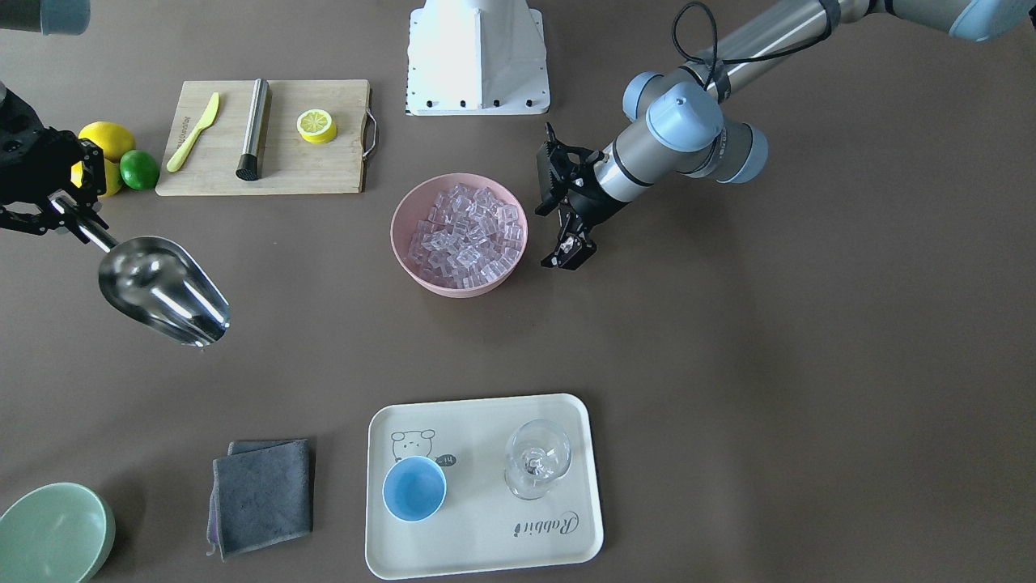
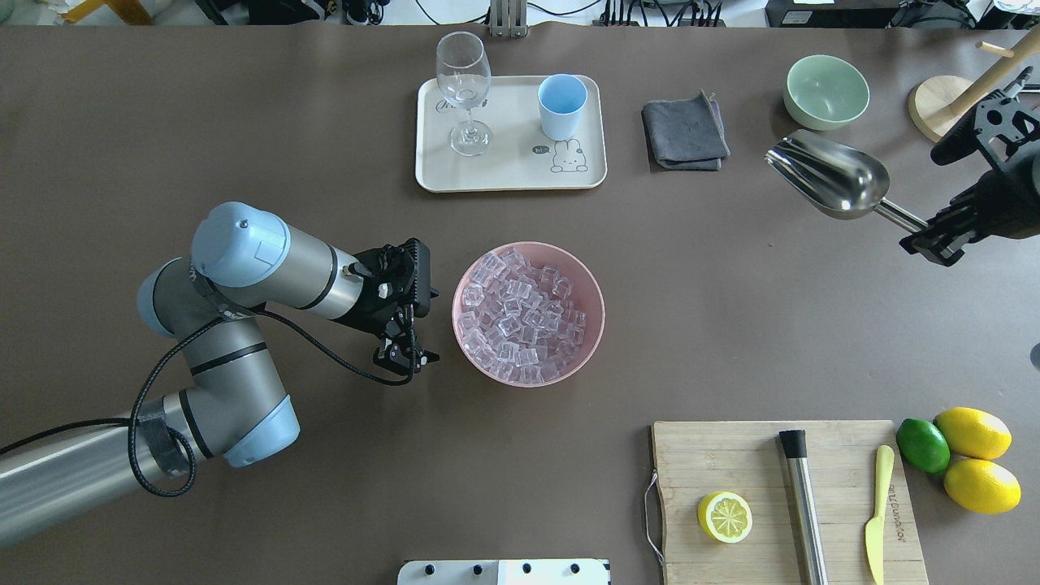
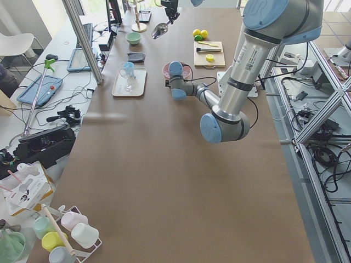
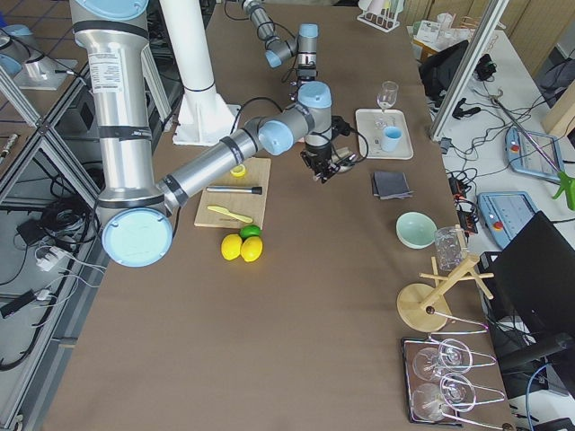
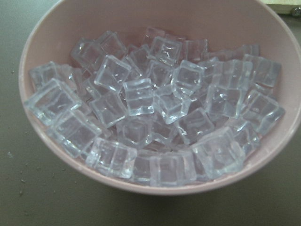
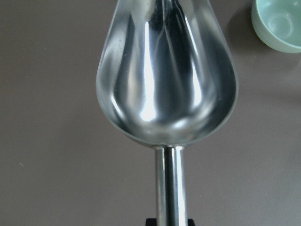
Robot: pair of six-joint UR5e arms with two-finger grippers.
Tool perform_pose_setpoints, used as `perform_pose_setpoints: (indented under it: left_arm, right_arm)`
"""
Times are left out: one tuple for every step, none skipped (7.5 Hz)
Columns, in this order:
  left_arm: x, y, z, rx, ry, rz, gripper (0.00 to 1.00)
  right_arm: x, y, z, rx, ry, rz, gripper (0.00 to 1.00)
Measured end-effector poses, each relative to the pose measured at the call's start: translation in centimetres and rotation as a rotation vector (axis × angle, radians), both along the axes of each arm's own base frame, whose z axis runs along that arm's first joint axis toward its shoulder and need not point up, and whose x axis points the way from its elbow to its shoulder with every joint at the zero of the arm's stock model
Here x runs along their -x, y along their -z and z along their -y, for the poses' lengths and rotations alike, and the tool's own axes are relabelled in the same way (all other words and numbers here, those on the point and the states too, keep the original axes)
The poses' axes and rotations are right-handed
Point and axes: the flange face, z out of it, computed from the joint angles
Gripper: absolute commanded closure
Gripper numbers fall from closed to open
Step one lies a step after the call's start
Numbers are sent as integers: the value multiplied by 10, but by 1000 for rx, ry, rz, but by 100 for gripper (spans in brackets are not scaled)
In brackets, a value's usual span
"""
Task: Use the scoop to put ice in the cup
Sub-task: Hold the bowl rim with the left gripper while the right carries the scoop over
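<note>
The ice [image 2: 520, 313] fills a pink bowl [image 2: 528, 382] at mid-table; it also shows in the left wrist view [image 5: 155, 108]. My left gripper [image 2: 418, 309] is open and empty, just left of the bowl. My right gripper [image 2: 934, 236] is shut on the handle of the steel scoop [image 2: 829, 175], held above the table at the far right. The scoop's bowl is empty in the right wrist view [image 6: 164, 70]. The light-blue cup [image 2: 562, 106] stands upright and empty on a cream tray [image 2: 512, 175] at the far side.
A stemmed glass [image 2: 465, 89] stands on the tray beside the cup. A grey cloth [image 2: 684, 130] and a green bowl [image 2: 825, 91] lie near the scoop. A cutting board [image 2: 772, 455] with a lemon half, steel cylinder and knife sits front right, with lemons and a lime beside it.
</note>
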Motion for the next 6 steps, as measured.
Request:
perform_pose_setpoints:
  left_arm:
    - [-3, 2, 2, -17, -5, 1, 1]
    - [-5, 3, 3, -24, -7, 2, 1]
    - [-7, 4, 5, -25, -7, 3, 1]
    - [-11, 7, 7, -24, -6, 4, 1]
    - [-14, 10, 10, -22, -5, 8, 1]
    - [-17, 15, 12, -20, -5, 9, 1]
  right_arm:
    - [22, 41, 13, -67, 96, -58, 100]
    - [52, 84, 15, -97, 176, -113, 100]
    - [87, 123, 3, -123, 243, -194, 100]
    - [113, 154, -11, -140, 307, -272, 100]
    - [130, 177, -24, -152, 375, -333, 100]
    - [149, 196, -37, -175, 440, -395, 100]
